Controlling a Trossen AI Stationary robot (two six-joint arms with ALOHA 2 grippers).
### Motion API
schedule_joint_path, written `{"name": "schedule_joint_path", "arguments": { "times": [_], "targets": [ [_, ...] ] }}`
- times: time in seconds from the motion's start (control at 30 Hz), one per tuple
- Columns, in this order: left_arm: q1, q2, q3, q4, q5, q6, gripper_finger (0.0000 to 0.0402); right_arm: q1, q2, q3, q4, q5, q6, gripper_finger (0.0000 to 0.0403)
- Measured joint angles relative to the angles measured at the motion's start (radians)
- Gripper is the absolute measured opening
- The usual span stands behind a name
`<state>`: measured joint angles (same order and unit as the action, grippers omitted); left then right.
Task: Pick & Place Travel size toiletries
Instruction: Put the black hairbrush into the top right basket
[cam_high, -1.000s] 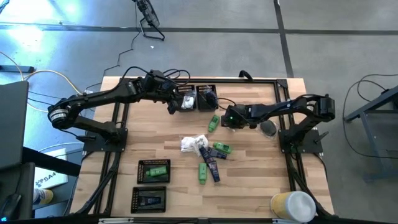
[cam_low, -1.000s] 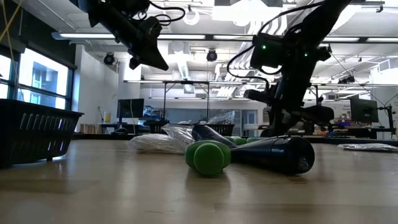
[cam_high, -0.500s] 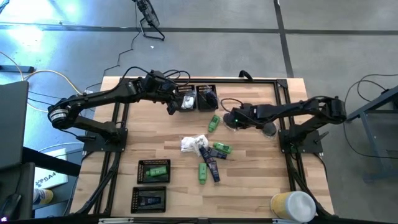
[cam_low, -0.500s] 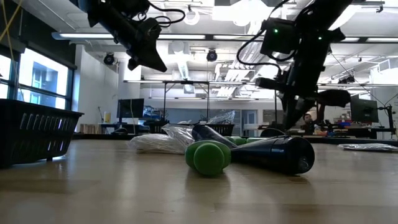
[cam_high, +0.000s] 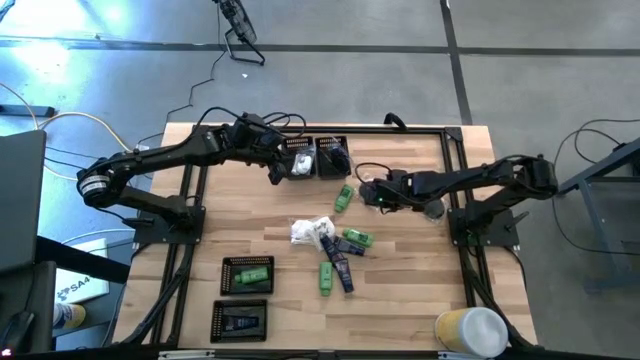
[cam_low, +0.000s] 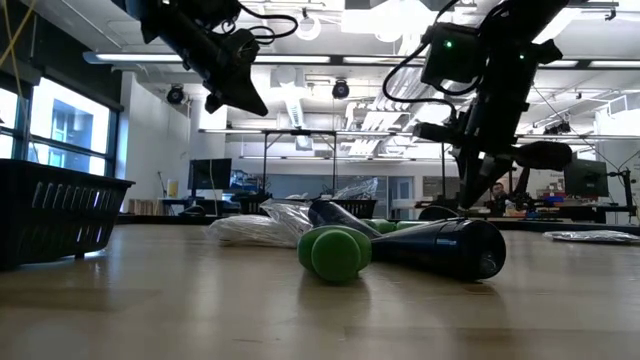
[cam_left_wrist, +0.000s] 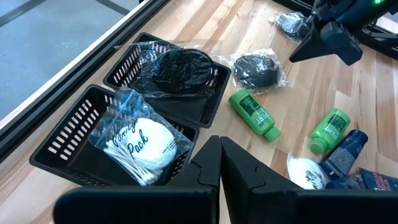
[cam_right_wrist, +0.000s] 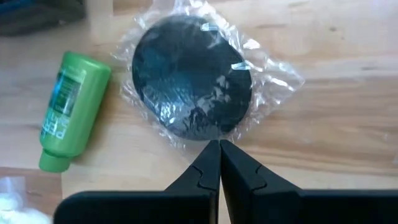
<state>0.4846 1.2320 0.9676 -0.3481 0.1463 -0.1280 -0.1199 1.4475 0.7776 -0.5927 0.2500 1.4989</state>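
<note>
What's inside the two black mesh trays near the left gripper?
One black mesh tray holds a clear bag with a white round pad and cotton swabs. The other tray holds a dark round piece in a clear bag. Anything beneath the bags is covered.

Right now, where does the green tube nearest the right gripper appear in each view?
High view: green tube, mid-table, toward the far edge.
Low view: cannot be picked out.
Left wrist view: on bare wood, next to the landmark.
Right wrist view: alongside the landmark.
Shared landmark: bagged dark round piece beside it.
</note>
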Motion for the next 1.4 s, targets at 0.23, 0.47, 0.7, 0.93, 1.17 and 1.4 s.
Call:
{"name": "schedule_joint_path", "arguments": {
  "times": [0.23,0.47,0.7,0.93,1.17,1.4],
  "targets": [
    [0.000,0.000,0.000,0.000,0.000,0.000,0.0001,0.029,-0.039,0.001,-0.024,0.079,0.046,0.0003],
    [0.000,0.000,0.000,0.001,-0.001,0.000,0.0001,0.038,-0.058,0.002,-0.057,0.066,0.054,0.0003],
    [0.000,0.000,0.000,0.001,-0.002,0.000,0.0001,0.037,-0.062,0.002,-0.058,0.060,0.049,0.0003],
    [0.000,0.000,0.000,0.001,-0.002,0.000,0.0001,0.037,-0.061,0.002,-0.093,0.009,0.044,0.0003],
    [0.000,0.000,0.000,0.001,-0.001,0.000,0.0001,0.037,-0.061,0.002,-0.144,0.009,0.079,0.0003],
    [0.000,0.000,0.000,0.001,-0.001,0.000,0.0001,0.037,-0.061,0.002,-0.145,0.010,0.078,0.0003]
  ]
}}
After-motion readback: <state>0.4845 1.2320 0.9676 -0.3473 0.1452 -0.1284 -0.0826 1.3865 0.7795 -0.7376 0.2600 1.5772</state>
